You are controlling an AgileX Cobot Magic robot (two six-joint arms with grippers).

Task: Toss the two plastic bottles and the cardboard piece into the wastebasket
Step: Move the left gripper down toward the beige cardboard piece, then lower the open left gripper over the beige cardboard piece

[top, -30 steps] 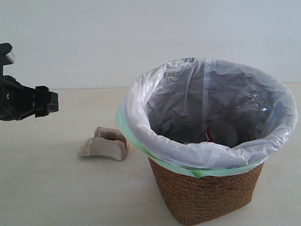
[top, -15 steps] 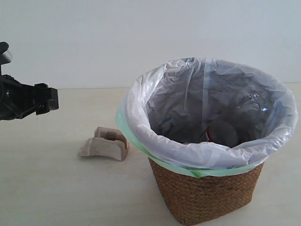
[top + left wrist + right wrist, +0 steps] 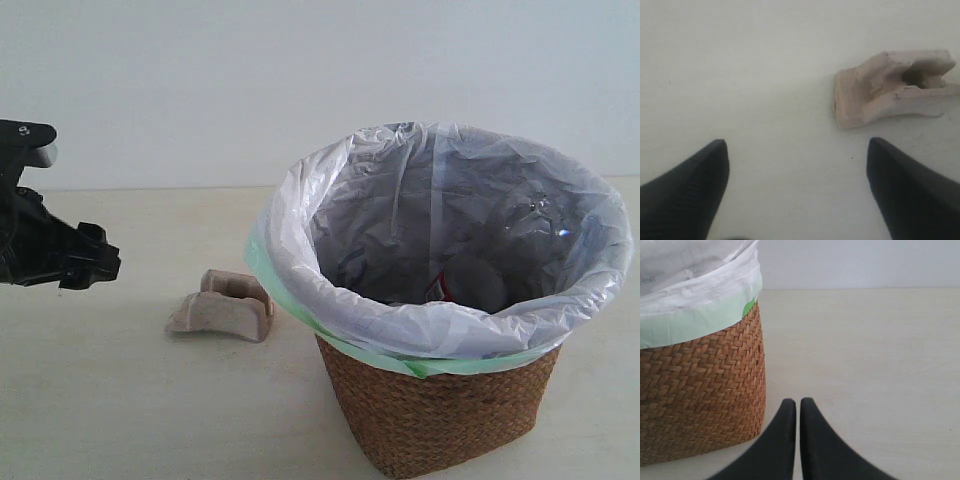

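Note:
The grey-beige cardboard piece (image 3: 222,306) (image 3: 890,85) lies on the table just left of the wastebasket (image 3: 440,420) (image 3: 700,395). My left gripper (image 3: 95,268) (image 3: 796,150) hovers at the far left, tilted down toward the table, open and empty, short of the cardboard. Inside the white bag liner (image 3: 300,230), a clear bottle with a red label (image 3: 465,283) lies at the bottom; the green-capped bottle is hidden. Beside the wicker wall, my right gripper (image 3: 798,402) is shut and empty; it is out of the exterior view.
Pale table surface (image 3: 100,400) spreads around the basket, and a plain wall (image 3: 200,80) stands behind. The basket's liner overhangs its rim with a green edge (image 3: 747,307).
My left gripper has dropped lower and tipped downward toward the table. The cardboard piece and wastebasket have not moved.

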